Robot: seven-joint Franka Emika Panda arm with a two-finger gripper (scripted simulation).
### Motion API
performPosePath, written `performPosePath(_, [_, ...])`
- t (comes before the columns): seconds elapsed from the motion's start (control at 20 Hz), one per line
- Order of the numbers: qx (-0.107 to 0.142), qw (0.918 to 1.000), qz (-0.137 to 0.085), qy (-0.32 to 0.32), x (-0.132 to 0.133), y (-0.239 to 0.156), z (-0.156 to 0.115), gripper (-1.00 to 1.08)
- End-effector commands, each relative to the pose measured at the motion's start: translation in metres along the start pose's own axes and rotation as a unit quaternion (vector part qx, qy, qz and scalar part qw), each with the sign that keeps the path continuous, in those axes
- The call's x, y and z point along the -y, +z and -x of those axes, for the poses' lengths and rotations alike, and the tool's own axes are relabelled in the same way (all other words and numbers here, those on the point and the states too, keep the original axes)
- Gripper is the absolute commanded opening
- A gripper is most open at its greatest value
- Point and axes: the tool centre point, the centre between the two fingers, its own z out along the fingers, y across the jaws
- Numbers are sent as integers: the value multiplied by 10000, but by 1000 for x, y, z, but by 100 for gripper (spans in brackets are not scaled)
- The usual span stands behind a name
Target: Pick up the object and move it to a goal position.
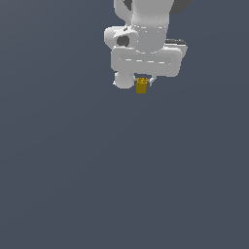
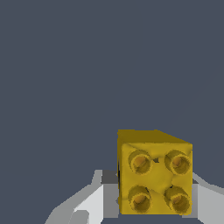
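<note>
Mustard-yellow object (image 2: pixel 154 175), blocky, four round studs on its face in the wrist view. It sits between the white fingers (image 2: pixel 94 202) of the hand (image 1: pixel 141 81), clamped narrow onto it, a finger touching each side. Exterior view: the object (image 1: pixel 141 86) pokes out at 6 o'clock below the hand, toward 12 o'clock in the frame, against a plain grey-blue surface (image 1: pixel 121 185).
</note>
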Motion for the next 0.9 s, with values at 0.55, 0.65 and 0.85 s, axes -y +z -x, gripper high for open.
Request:
performPosePath(0.55, [4,10000,-1,0,4,-82,33,-100])
performPosePath(0.65, [4,10000,-1,0,4,-86,34,-100])
performPosePath(0.85, [4,10000,-1,0,5,-88,33,-100])
